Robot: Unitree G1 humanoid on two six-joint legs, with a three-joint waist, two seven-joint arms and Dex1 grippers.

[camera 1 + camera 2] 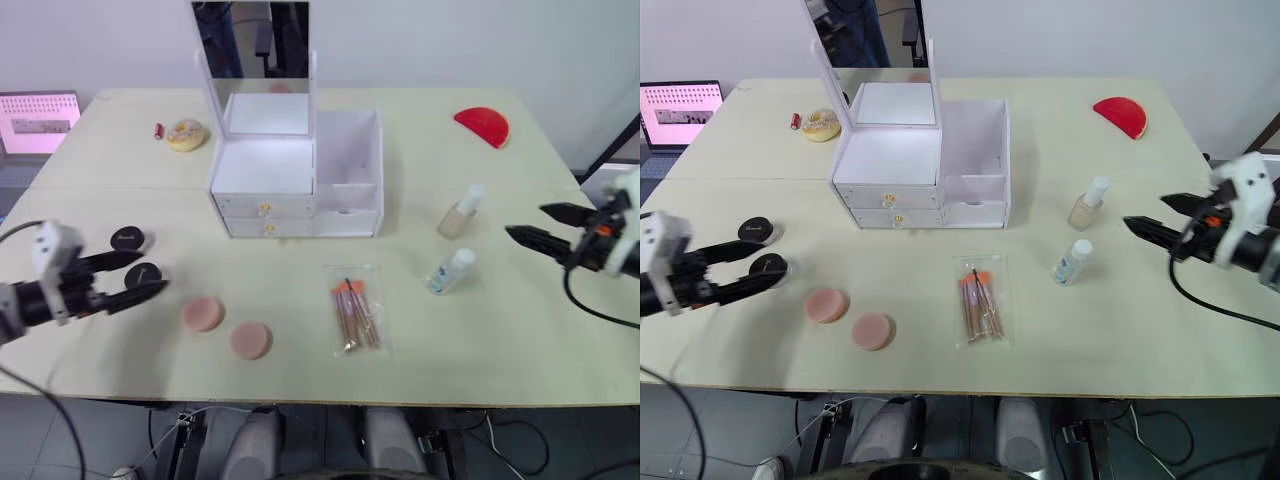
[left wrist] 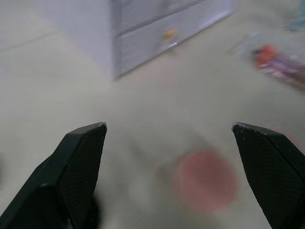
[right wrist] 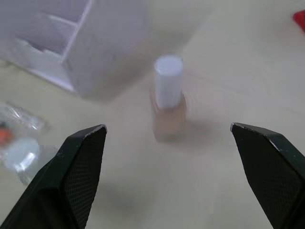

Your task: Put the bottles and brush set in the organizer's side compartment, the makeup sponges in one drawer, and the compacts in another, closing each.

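Nearest table edge: two pink makeup sponges, one [image 1: 203,313] and a second [image 1: 250,340] just beside it, loose on the table [image 1: 480,340]; not yet in a drawer.
Centre front: brush set [image 1: 354,312] in its clear sleeve, lying flat, well short of the organizer.
Left front: left gripper [image 1: 128,279], fingers spread, empty, hovering low beside two black compacts, one [image 1: 144,275] at the fingertips, the other [image 1: 127,238] just behind. From the left wrist view, the nearer sponge [image 2: 206,181] between the spread fingers and ahead of them.
Right front: small clear bottle [image 1: 452,271] standing upright on the table; taller beige bottle [image 1: 462,212] with white cap upright just beyond.
Right edge: right gripper [image 1: 545,226], fingers spread, empty, aimed toward the beige bottle [image 3: 168,98], apart from it.
Middle: white organizer [image 1: 297,172], mirror raised, both drawers [image 1: 265,218] shut, side compartment [image 1: 349,165] seemingly holding none of the task items.
Far: yellow round object [image 1: 186,134], red half-round item [image 1: 483,126].
Progress, judged: nothing stowed; all seven items outstanding, drawers to open and close.
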